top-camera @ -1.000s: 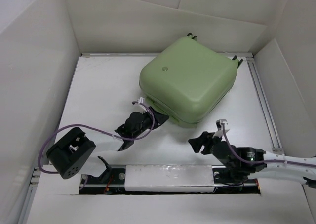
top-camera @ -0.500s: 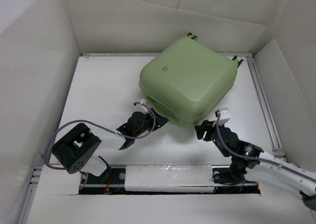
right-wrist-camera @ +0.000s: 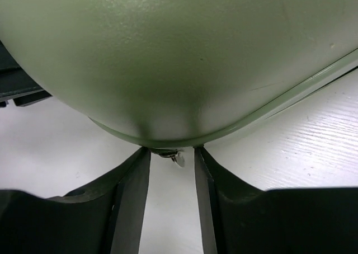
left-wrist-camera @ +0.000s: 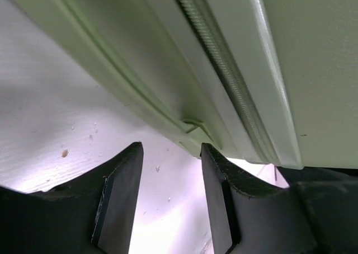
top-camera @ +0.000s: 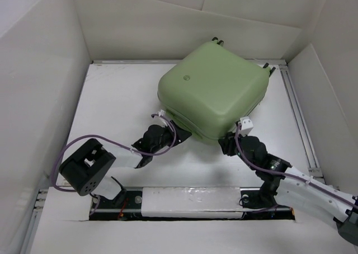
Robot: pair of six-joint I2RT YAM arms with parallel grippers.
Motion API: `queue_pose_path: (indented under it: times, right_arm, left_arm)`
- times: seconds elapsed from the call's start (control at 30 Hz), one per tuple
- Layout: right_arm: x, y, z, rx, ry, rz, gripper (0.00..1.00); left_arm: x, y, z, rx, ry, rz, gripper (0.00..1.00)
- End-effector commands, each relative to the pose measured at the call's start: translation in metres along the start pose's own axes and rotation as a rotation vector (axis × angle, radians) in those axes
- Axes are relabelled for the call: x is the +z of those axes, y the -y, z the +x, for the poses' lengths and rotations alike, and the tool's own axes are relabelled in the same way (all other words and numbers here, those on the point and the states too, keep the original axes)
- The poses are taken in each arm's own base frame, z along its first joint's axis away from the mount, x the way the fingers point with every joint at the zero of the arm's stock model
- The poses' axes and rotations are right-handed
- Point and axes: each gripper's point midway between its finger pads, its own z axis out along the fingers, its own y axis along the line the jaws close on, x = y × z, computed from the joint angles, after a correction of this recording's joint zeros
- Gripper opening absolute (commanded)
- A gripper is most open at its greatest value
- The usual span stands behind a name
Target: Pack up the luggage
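The luggage (top-camera: 215,89), a pale green hard-shell suitcase, lies closed on the white table, badge side up. My left gripper (top-camera: 178,135) is low at its near-left edge. In the left wrist view the left gripper (left-wrist-camera: 170,153) is open over bare table, just under the zipper seam of the luggage (left-wrist-camera: 279,69). My right gripper (top-camera: 226,144) is at the near corner. In the right wrist view the right gripper (right-wrist-camera: 172,153) has its tips up against the luggage (right-wrist-camera: 179,58). A small metal zipper pull (right-wrist-camera: 177,158) hangs between the jaws, untouched.
White walls box in the table on three sides. A metal rail (top-camera: 296,114) runs along the right side. A taped slot (top-camera: 190,201) crosses the near edge between the arm bases. The left arm's black elbow (top-camera: 84,170) sits near the left wall.
My right arm has swung forward from the open table up to the suitcase's near corner, and its jaws have narrowed. The left gripper has stayed close to the suitcase.
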Motion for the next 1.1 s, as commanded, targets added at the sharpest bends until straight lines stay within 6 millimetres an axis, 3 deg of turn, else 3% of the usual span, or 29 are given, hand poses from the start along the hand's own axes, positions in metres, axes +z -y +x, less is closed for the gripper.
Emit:
queue_pose_path:
  times: [0.0,0.1,0.2,0.3,0.57,0.77,0.9,0.93,1.07]
  right_arm:
    - [0.007,-0.016,-0.031,0.02,0.075,-0.087,0.41]
    - [0.01,-0.016,-0.033,0.026,0.081,-0.088,0.35]
    - [0.01,-0.018,-0.035,0.028,0.086,-0.1,0.35]
    - [0.009,-0.024,-0.028,0.047,0.064,-0.13,0.42]
    - [0.011,-0.023,-0.018,0.063,0.054,-0.137,0.43]
    - [0.019,-0.022,-0.014,0.056,0.034,-0.117,0.25]
    - [0.024,-0.027,-0.014,0.064,0.027,-0.128,0.28]
    - [0.024,-0.027,-0.016,0.067,0.035,-0.131,0.19]
    - [0.025,-0.03,-0.015,0.099,0.035,-0.143,0.0]
  left_arm:
    - [0.005,0.034,-0.015,0.025,0.025,0.097,0.42]
    - [0.009,0.036,-0.012,0.026,0.004,0.107,0.38]
    - [0.013,0.037,-0.008,0.027,-0.016,0.117,0.37]
    - [0.014,0.044,-0.01,0.029,-0.013,0.144,0.37]
    - [0.02,0.042,-0.007,0.029,-0.027,0.138,0.3]
    - [0.021,0.044,-0.007,0.021,-0.032,0.15,0.21]
    - [0.023,0.045,-0.007,0.021,-0.032,0.15,0.16]
    - [0.023,0.045,-0.007,0.021,-0.032,0.15,0.14]
    - [0.023,0.047,-0.008,0.022,-0.027,0.158,0.1]
